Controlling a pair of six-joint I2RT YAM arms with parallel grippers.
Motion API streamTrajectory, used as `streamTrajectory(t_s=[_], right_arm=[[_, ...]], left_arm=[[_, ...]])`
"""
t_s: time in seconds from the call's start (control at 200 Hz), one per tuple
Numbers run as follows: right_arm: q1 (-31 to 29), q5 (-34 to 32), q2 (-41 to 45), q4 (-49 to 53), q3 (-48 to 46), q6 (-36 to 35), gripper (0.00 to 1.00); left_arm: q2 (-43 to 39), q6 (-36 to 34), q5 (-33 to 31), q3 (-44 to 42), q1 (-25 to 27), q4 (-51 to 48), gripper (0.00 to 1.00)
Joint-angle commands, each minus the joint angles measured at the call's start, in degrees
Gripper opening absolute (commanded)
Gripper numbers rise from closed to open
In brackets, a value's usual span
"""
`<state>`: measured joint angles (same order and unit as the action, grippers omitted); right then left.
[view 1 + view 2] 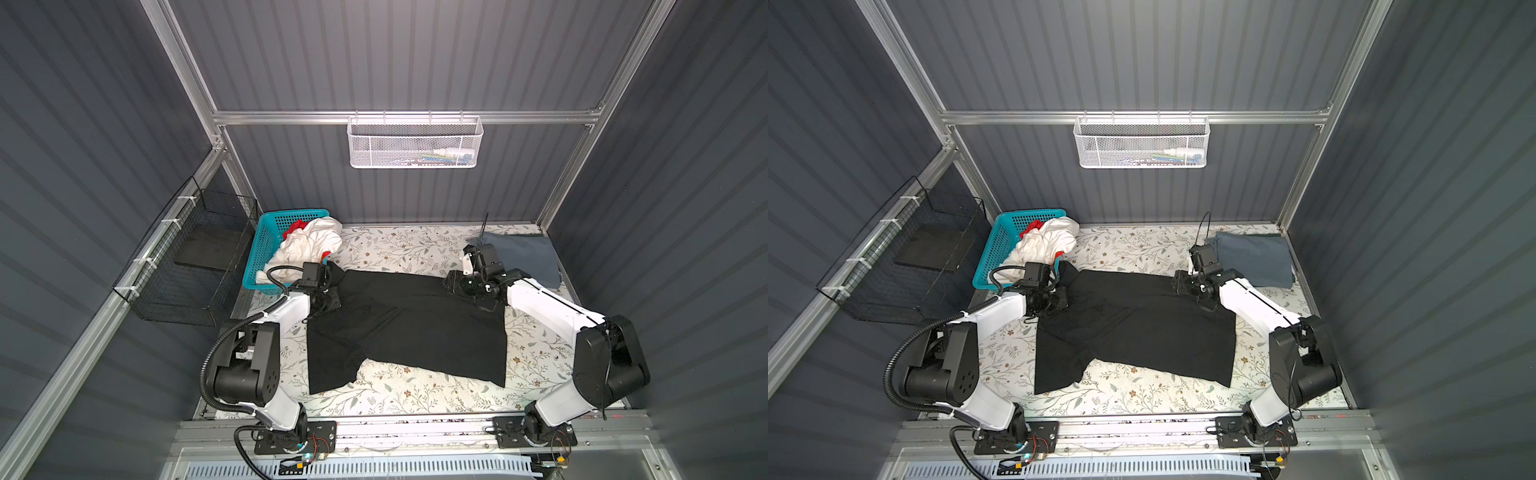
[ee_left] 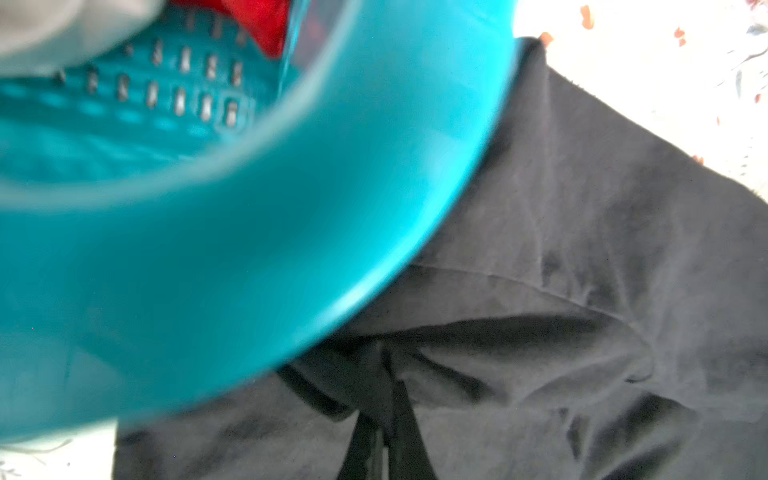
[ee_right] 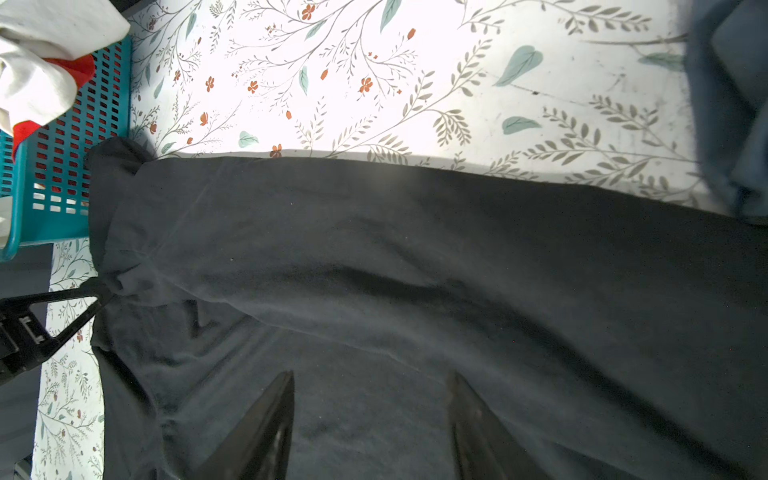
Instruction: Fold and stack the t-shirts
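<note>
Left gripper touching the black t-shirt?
Touching. In the right wrist view the left gripper has its jaws pinched shut on a bunched edge of the black t-shirt; the left wrist view shows the same pinch.

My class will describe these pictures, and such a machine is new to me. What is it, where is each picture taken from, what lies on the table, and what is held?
A robot with two arms, each ending in jaws. Two pictures look down from overhead; two come from cameras on the wrists. On the flowered table a black t-shirt lies spread. A teal basket at the far left holds a white shirt and a red shirt; a blue-grey shirt lies at the far right. The left arm has its jaws shut, pinching the black t-shirt beside the basket. The right arm holds its jaws open over the same shirt, gripping nothing.
</note>
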<state>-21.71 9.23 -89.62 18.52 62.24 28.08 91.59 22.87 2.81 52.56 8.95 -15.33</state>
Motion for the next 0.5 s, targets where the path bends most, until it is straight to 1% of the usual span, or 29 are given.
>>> streamTrajectory(t_s=[0.0, 0.12, 0.275, 0.365, 0.495], right_arm=[[0.3, -0.7, 0.1, 1.4, -0.8, 0.2, 0.58], [0.4, -0.8, 0.0, 1.5, -0.7, 0.2, 0.57], [0.4, -0.8, -0.1, 1.6, -0.5, 0.0, 0.56], [0.4, -0.5, -0.2, 1.8, -0.4, -0.5, 0.56], [0.6, -0.4, -0.2, 2.4, -0.5, -0.7, 0.56]], left_arm=[[0.5, -1.4, -0.6, 2.1, -0.1, -0.3, 0.00], [0.5, -1.6, -0.9, 3.4, -0.1, -0.5, 0.00], [0.7, -1.1, 1.6, 6.8, -0.1, 0.4, 0.00], [3.5, -0.6, 3.2, 10.7, -0.1, 0.2, 0.00], [10.5, 0.6, 4.6, 17.3, -0.1, -0.6, 0.00]])
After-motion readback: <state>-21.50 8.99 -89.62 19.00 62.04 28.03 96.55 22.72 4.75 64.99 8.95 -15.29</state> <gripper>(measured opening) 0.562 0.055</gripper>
